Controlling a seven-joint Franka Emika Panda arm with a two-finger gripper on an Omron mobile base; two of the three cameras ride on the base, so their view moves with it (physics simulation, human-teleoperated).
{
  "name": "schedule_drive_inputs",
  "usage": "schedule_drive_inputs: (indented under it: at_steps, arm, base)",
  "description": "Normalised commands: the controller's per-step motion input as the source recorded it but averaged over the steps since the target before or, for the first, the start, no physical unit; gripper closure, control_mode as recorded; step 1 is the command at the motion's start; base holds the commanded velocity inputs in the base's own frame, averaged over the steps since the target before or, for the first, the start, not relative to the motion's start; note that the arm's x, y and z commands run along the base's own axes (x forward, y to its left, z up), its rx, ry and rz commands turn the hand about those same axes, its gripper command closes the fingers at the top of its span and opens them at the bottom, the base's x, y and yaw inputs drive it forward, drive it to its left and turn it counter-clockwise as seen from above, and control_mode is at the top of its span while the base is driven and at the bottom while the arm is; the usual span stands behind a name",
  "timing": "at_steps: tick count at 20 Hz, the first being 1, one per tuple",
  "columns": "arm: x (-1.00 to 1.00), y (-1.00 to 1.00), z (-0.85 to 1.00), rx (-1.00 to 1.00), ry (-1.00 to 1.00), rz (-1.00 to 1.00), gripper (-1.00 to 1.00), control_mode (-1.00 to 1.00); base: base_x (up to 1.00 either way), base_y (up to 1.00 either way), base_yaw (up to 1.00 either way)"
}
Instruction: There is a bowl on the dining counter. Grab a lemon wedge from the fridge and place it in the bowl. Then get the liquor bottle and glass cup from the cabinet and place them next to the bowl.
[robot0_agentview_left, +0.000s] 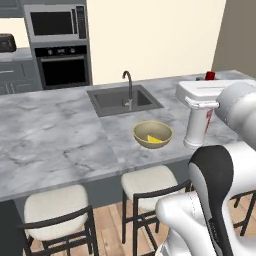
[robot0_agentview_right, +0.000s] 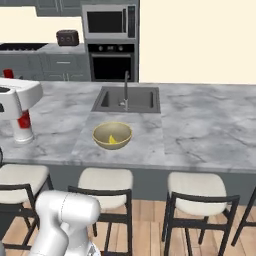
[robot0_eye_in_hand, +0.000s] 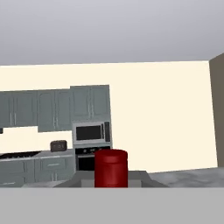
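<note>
Liquor bottle (robot0_agentview_left: 198, 127) — fingers pinching its neck, gripper (robot0_agentview_left: 201, 103) holding it up in the air; lemon wedge (robot0_agentview_left: 154, 139) resting inside — cup outstanding.

Fingers (robot0_agentview_left: 201, 116) closed, hand level

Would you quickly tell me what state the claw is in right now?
Claw: closed on the liquor bottle, gripped near its red cap.
</note>
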Motion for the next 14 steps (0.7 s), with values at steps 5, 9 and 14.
schedule_drive_inputs:
  at_steps: [5,9,14]
  arm:
    - [0.00,0.00,0.00,0.00,0.00,0.00,1.00,1.00]
    - [0.00,0.00,0.00,0.00,0.00,0.00,1.00,1.00]
    - [0.00,0.00,0.00,0.00,0.00,0.00,1.00,1.00]
  base:
    - [0.47,-0.34,0.01]
    - [0.27,-0.61,0.09]
    - [0.33,-0.73,0.22]
